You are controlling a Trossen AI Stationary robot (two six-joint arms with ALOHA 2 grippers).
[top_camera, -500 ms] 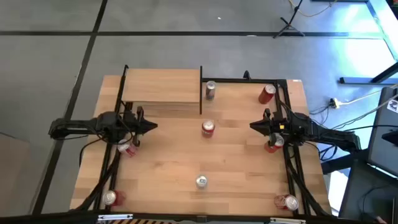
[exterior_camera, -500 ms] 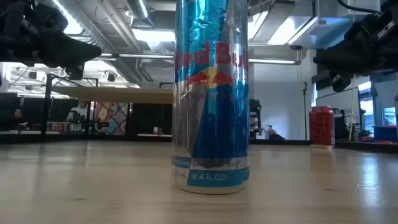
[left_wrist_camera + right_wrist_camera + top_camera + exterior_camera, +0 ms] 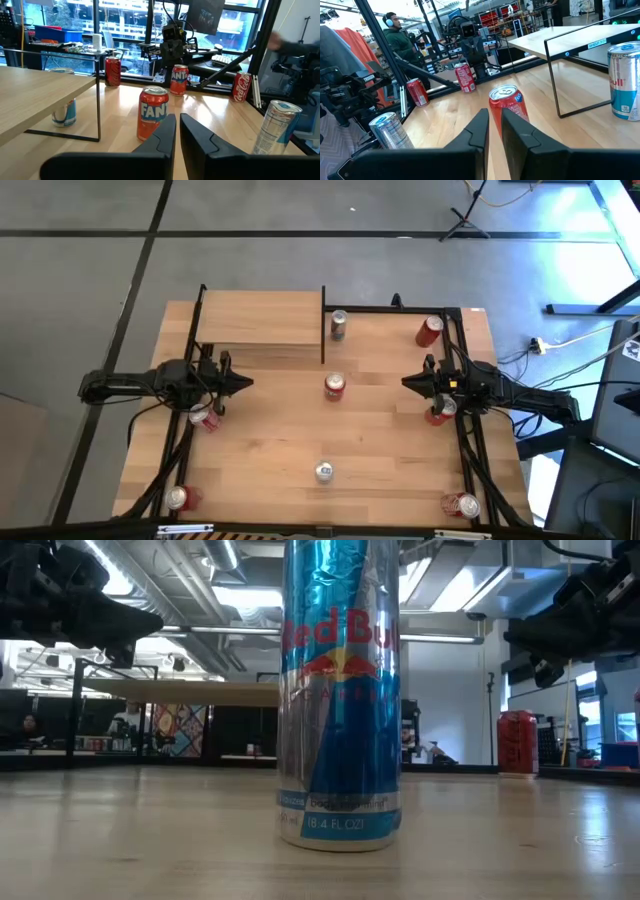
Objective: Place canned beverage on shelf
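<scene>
Table: a big wooden table (image 3: 270, 440) fills the middle of the high view.
Shelf: the shelf (image 3: 262, 318) is a small light wood board on thin black legs, in the upper left part of the table. Nothing sits on top of it.
Middle can: an orange and red can (image 3: 334, 386) stands up in the center of the high view, between the two arms. No gripper touches it.
Tall can: a blue and silver can (image 3: 338, 325) stands just to the right of the shelf.
Near can: a silver-topped can (image 3: 323, 472) stands in the lower middle of the high view. In the low view it fills the center of the frame.
Other cans: red cans sit near the table's edges, one at the upper right (image 3: 429, 331), one at the lower left (image 3: 178, 499), one at the lower right (image 3: 461, 505).
Left gripper: the left gripper (image 3: 247, 383) is at the middle left of the high view, pointing at the middle can. Its fingers are closed and hold nothing.
Right gripper: the right gripper (image 3: 407, 382) is at the middle right, pointing back at the same can. Its fingers are almost together and hold nothing.
Person: someone with headphones (image 3: 395, 34) sits in the upper left of the right wrist view.
</scene>
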